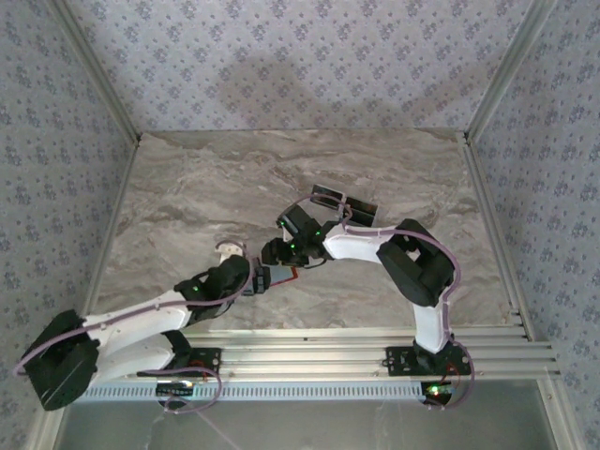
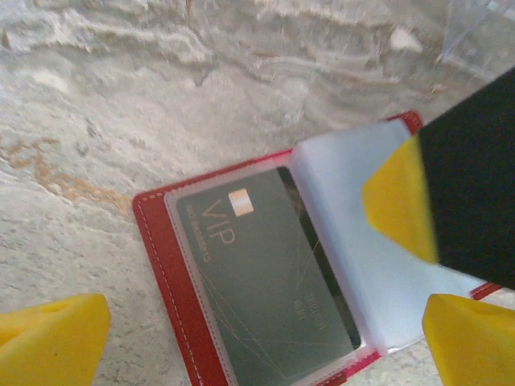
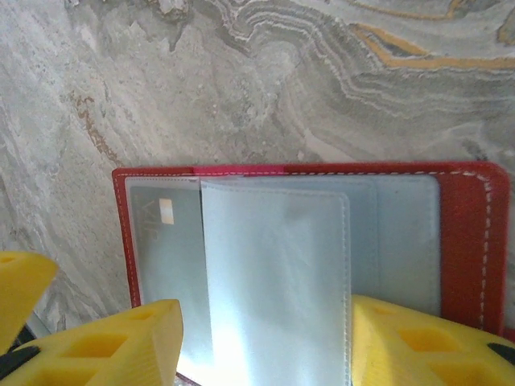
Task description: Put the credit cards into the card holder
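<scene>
The red card holder lies open on the marble table. A dark grey credit card marked VIP sits in its left clear pocket. A clear sleeve page stands lifted from the middle. My right gripper straddles that page with its jaws apart, and one of its yellow pads rests against the page. My left gripper hovers wide open over the holder's near edge, holding nothing. Two more dark credit cards lie behind the right arm.
The marble table is bare to the left and at the back. Patterned walls close it in on three sides. Metal rails run along the near edge by the arm bases. A loop of cable sticks up by the left wrist.
</scene>
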